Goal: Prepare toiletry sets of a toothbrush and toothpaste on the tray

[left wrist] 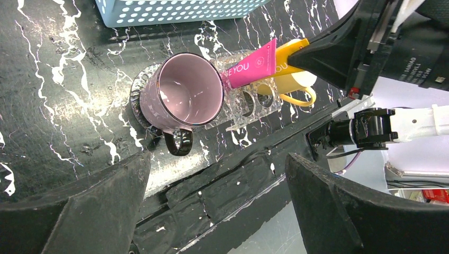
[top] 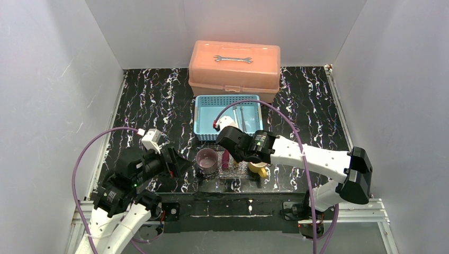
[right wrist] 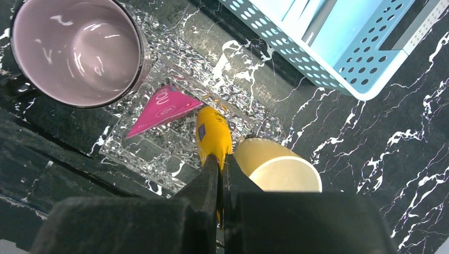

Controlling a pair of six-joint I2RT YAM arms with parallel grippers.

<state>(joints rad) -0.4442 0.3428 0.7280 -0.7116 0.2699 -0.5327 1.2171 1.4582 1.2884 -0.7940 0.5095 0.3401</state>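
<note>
The clear glittery tray (right wrist: 153, 159) lies between a purple mug (right wrist: 77, 50) and a yellow mug (right wrist: 278, 172). A magenta toothpaste tube (right wrist: 161, 108) stands tilted in the tray. My right gripper (right wrist: 221, 164) is shut on the yellow toothpaste tube (right wrist: 213, 135), holding it nose-down over the tray beside the yellow mug. My left gripper (left wrist: 217, 164) is open and holds nothing, near the table's front edge, left of the purple mug (left wrist: 185, 90). Thin pale sticks that look like toothbrushes (top: 241, 115) lie in the blue basket.
The light-blue mesh basket (top: 229, 117) sits just behind the tray. Behind it stands a salmon-pink toolbox (top: 234, 71) with a wrench (top: 233, 59) on its lid. White walls close in both sides and the back.
</note>
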